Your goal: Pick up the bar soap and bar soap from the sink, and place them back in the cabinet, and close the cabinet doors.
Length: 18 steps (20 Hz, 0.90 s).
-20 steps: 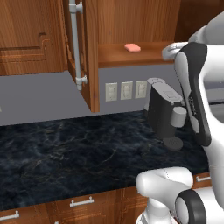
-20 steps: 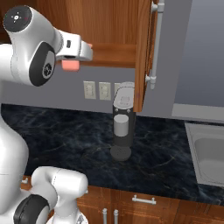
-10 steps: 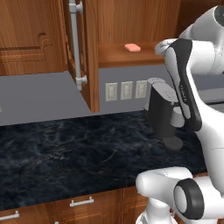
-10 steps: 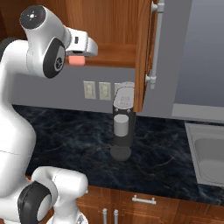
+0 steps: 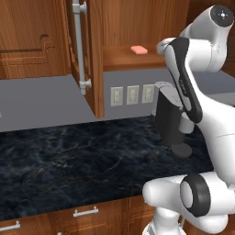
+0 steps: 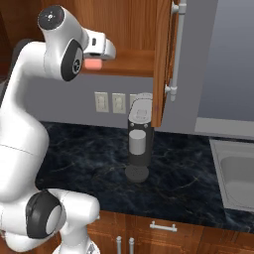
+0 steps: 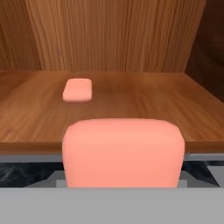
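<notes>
Bar soap (image 7: 122, 152) clamped in gripper (image 6: 95, 60) just short of the cabinet shelf (image 7: 131, 100) front edge, second bar soap (image 7: 77, 90) lying flat farther back on that shelf, cabinet door (image 6: 163, 59) open.

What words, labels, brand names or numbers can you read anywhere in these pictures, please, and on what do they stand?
There are none to read.
The held bar soap and the bar soap on the shelf are plain.
The coffee machine, the wall outlets and the cabinet doors carry no lettering.
</notes>
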{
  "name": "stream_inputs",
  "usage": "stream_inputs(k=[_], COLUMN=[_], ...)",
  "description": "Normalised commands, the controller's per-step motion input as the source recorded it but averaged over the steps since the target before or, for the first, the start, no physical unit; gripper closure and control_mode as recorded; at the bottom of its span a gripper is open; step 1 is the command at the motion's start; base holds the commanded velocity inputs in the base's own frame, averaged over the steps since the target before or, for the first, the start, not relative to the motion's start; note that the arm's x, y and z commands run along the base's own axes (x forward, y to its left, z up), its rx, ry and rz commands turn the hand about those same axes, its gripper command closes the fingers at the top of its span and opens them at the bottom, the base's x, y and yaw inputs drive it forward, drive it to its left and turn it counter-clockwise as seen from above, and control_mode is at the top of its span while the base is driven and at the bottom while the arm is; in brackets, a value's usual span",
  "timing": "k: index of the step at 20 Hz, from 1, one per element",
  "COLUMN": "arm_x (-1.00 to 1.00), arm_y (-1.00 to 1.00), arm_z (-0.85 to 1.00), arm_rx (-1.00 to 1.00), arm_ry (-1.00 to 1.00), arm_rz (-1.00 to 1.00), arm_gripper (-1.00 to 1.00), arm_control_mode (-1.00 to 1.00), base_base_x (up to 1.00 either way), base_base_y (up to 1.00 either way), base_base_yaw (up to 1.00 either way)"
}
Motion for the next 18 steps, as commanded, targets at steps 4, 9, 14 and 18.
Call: stream_inputs(k=[4,9,14,18], arm_x=[0.46,0.42,0.38,0.4], arm_y=[0.0,0.0,0.0,0.0], arm_z=[-0.04,-0.08,-0.13,-0.14], arm_rx=[0.0,0.0,0.0,0.0], arm_ry=[0.0,0.0,0.0,0.0], arm_rz=[0.0,0.0,0.0,0.0], arm_gripper=[1.0,1.0,1.0,1.0], arm_control_mode=[-1.0,-1.0,-1.0,-1.0], base_base_x=[0.0,0.0,0.0,0.0], base_base_y=[0.0,0.0,0.0,0.0], base_base_yaw=[0.0,0.0,0.0,0.0])
